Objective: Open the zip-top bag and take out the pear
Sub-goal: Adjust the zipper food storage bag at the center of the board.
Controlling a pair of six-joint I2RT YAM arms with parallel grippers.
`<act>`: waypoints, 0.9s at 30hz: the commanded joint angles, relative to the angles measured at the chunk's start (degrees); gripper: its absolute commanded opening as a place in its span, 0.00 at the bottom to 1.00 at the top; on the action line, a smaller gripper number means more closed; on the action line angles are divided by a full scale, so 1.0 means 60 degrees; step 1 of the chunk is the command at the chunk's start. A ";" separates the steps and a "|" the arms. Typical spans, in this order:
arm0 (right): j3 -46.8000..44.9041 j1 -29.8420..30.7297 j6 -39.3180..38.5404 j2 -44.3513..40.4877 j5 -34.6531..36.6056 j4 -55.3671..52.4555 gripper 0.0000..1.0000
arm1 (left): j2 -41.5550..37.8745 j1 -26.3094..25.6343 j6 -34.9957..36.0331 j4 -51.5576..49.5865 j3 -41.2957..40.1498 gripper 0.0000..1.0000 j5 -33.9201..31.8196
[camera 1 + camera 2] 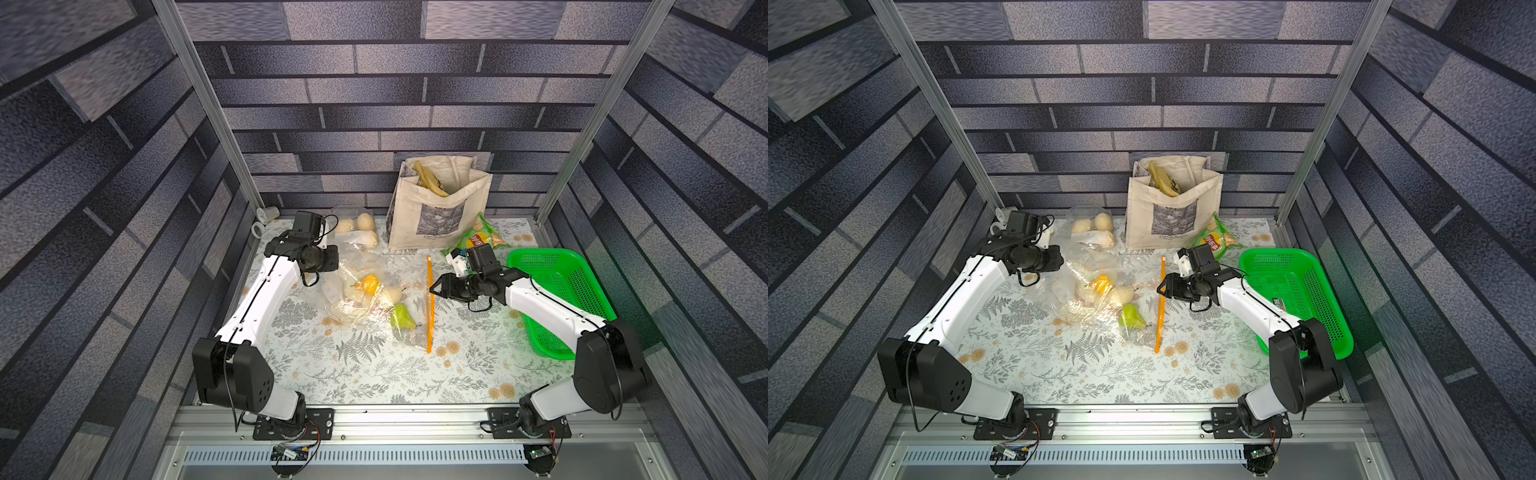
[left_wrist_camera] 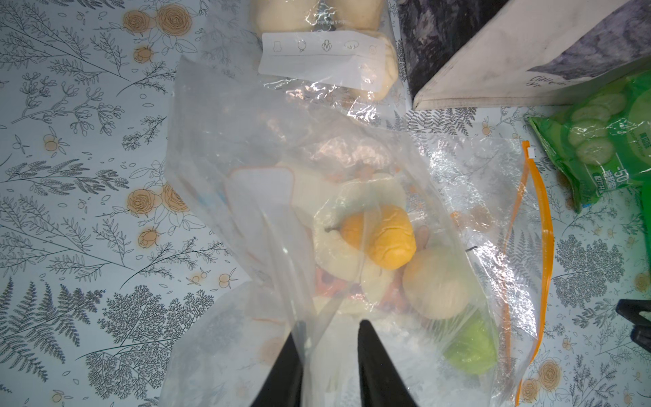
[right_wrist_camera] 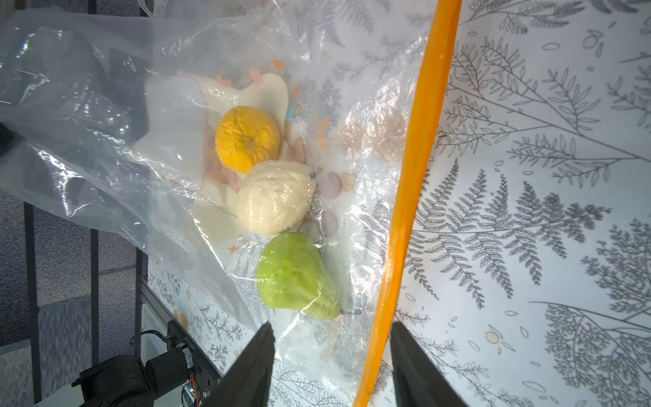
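Observation:
A clear zip-top bag (image 1: 370, 299) lies in the middle of the table, its orange zip strip (image 1: 430, 303) on the side toward my right arm. In the left wrist view the two orange strips (image 2: 544, 225) stand apart along part of their length. The green pear (image 1: 402, 316) (image 3: 296, 278) is inside, close to the zip, beside a cream fruit (image 3: 274, 197) and an orange fruit (image 3: 246, 139). My right gripper (image 3: 331, 327) (image 1: 436, 286) is open, and the zip strip (image 3: 415, 176) runs between its fingers. My left gripper (image 2: 331, 326) is open at the bag's far end, with a fold of film between the fingers.
A cream tote bag (image 1: 436, 208) stands at the back. A green chip packet (image 1: 478, 239) lies beside it and a green basket (image 1: 557, 291) sits at the right edge. Another clear bag of pale items (image 1: 357, 230) lies behind the left wrist, with a white cup (image 1: 266, 214) in the back left corner.

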 commanded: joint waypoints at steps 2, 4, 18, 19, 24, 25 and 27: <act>0.0233 -0.0129 -0.0169 0.0888 -0.0132 -0.0195 0.54 | 0.0113 0.0033 0.0219 -0.0218 -0.0154 0.28 0.0016; 0.0479 -0.0159 -0.0220 0.1240 -0.0480 0.0015 0.55 | 0.0135 0.0030 0.0227 -0.0225 -0.0172 0.28 0.0009; 0.0446 -0.0351 0.0528 0.2493 -0.2048 0.1827 0.57 | 0.0263 0.0045 0.0402 -0.0272 -0.0156 0.28 -0.0003; 0.0428 -0.0351 0.0560 0.2507 -0.2124 0.1955 0.56 | 0.0282 0.0051 0.0417 -0.0287 -0.0130 0.28 -0.0006; 0.0409 -0.0351 0.0783 0.2510 -0.2402 0.2413 0.37 | 0.0311 0.0071 0.0447 -0.0306 -0.0112 0.27 0.0007; 0.0409 -0.0350 0.0812 0.2497 -0.2367 0.2426 0.30 | 0.0316 0.0069 0.0435 -0.0302 -0.0107 0.27 0.0017; 0.0409 -0.0352 0.0832 0.2424 -0.2277 0.2427 0.17 | 0.0353 0.0074 0.0439 -0.0305 -0.0099 0.27 0.0072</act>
